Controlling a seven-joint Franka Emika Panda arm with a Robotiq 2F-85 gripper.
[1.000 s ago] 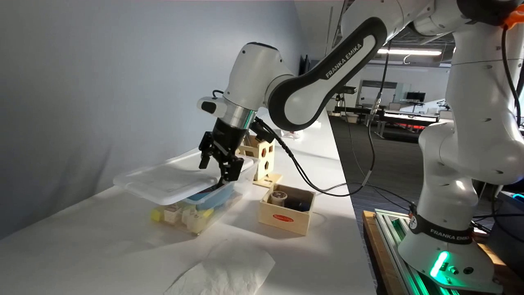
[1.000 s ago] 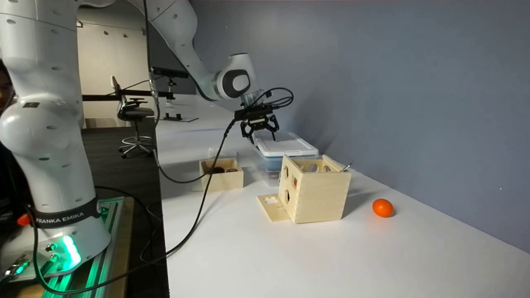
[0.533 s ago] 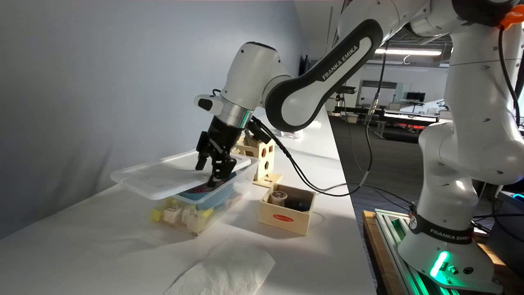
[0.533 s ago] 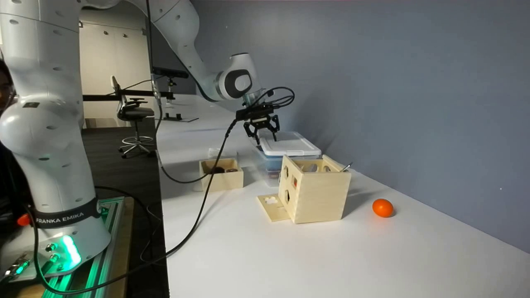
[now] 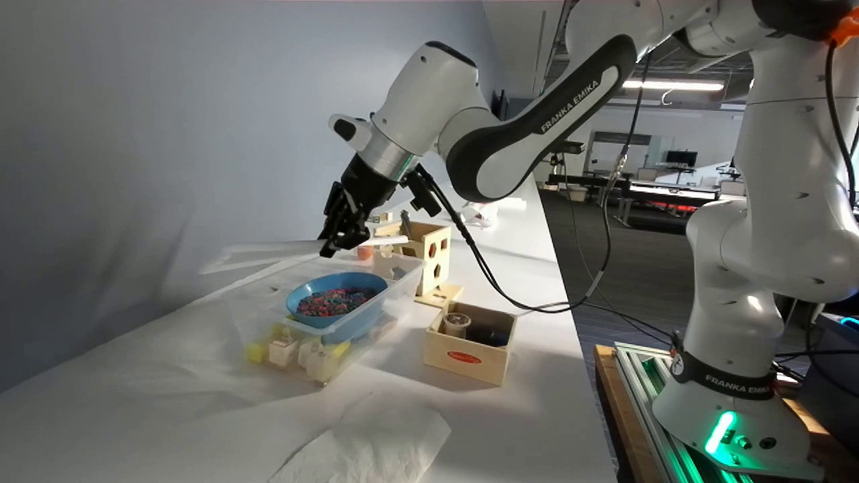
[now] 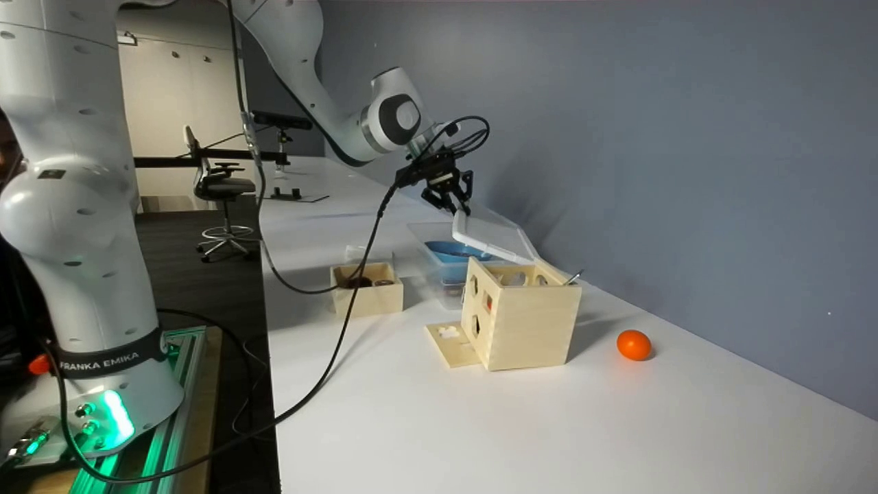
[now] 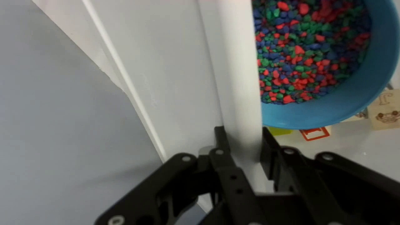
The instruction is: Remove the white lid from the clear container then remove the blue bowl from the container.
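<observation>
Crossing the wrist view, we meet first the blue-grey wall [image 7: 78,134], at nine o'clock, then the white lid [image 7: 156,72], at ten o'clock from the tool [image 7: 242,147]. The tool's two fingers [image 7: 222,139] are closed onto the lid's rim [image 7: 239,78], one on each side, the gap no wider than that rim, and hold nothing else. Just right of the rim, towards one o'clock, lies the blue bowl [image 7: 328,111] with its coloured gravel [image 7: 300,62], the left part hidden by the lid. We judge the coming move turns on this: the rim runs up towards twelve, parting lid from bowl, so the lid should swing towards nine, clear of the bowl.

In an exterior view, the lid is faint and blurred against the wall and the grip is hard to read, but we see the bowl inside the clear container [image 5: 402,292], at six o'clock from the tool, with blocks [image 5: 319,359] low down. In an exterior view, the lid slopes from the tool towards four o'clock, and the wooden cube [image 6: 531,326] on the worktop [image 6: 651,425] hides part of the container; the gravel does not show. We cannot tell whether the lid's low edge touches the container.
</observation>
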